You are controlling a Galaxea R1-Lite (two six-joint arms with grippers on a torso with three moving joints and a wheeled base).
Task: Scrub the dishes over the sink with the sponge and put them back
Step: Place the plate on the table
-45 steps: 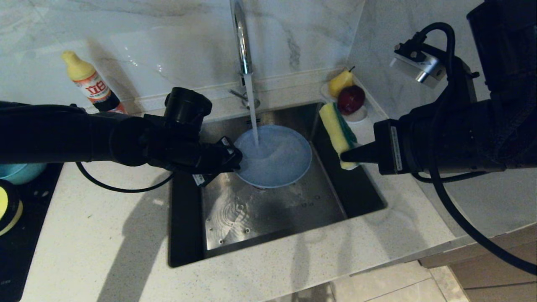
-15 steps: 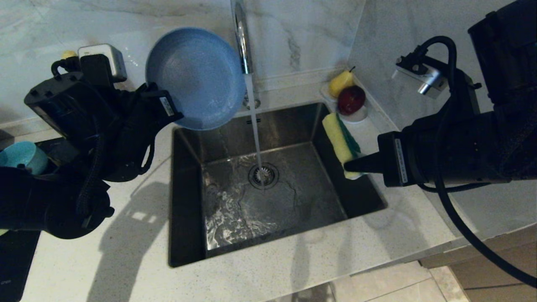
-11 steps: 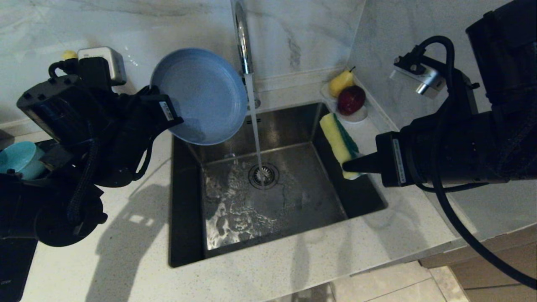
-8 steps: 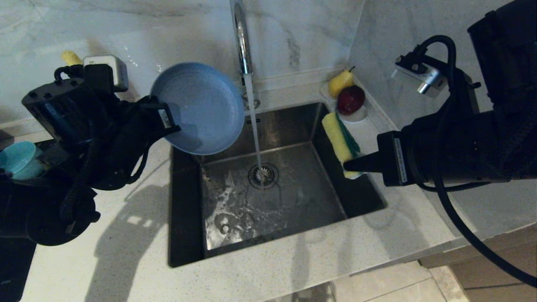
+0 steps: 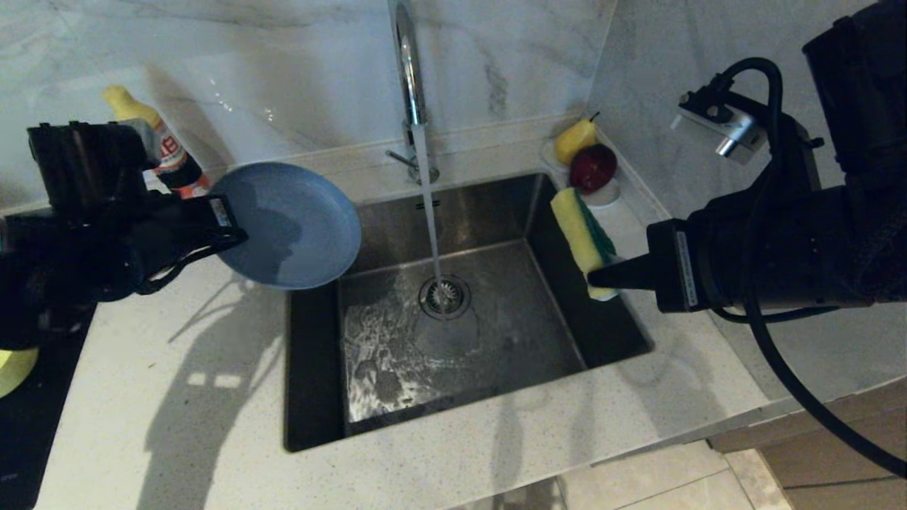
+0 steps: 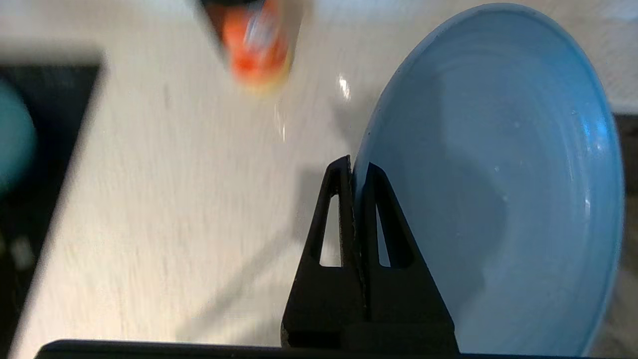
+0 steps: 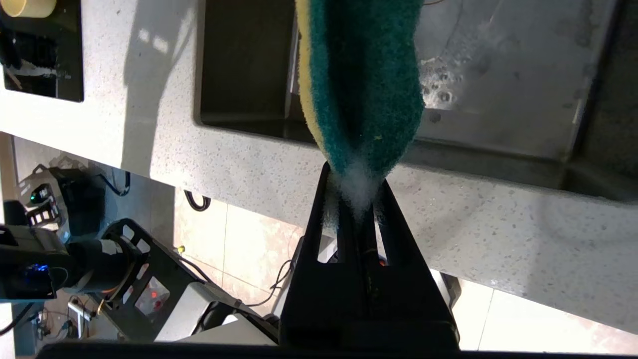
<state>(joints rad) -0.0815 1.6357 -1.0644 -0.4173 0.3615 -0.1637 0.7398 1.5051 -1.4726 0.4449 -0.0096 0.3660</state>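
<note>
The grey-blue plate (image 5: 287, 225) hangs tilted over the left edge of the sink (image 5: 496, 340). My left gripper (image 5: 230, 230) is shut on its rim. In the left wrist view the plate (image 6: 498, 189) has its rim pinched by that gripper (image 6: 355, 167). Over the sink's right side, my right gripper (image 5: 599, 278) is shut on the lower end of the sponge (image 5: 584, 237), which stands upright. In the right wrist view the sponge (image 7: 364, 80) shows its green face above the gripper (image 7: 355, 192). A yellow bowl (image 5: 13, 365) peeks in at the left edge. A blurred teal bowl (image 6: 12, 134) shows in the left wrist view.
Water runs from the chrome tap (image 5: 409, 64) onto the drain strainer (image 5: 445, 296). A dish-soap bottle (image 5: 159, 145) stands at the back left. A white saucer with fruit (image 5: 584, 159) sits at the back right corner. A black mat (image 5: 28, 425) covers the counter's left end.
My left arm has swung the plate up and to the left, away from the tap and out of the water stream. The right arm and the sponge have stayed put.
</note>
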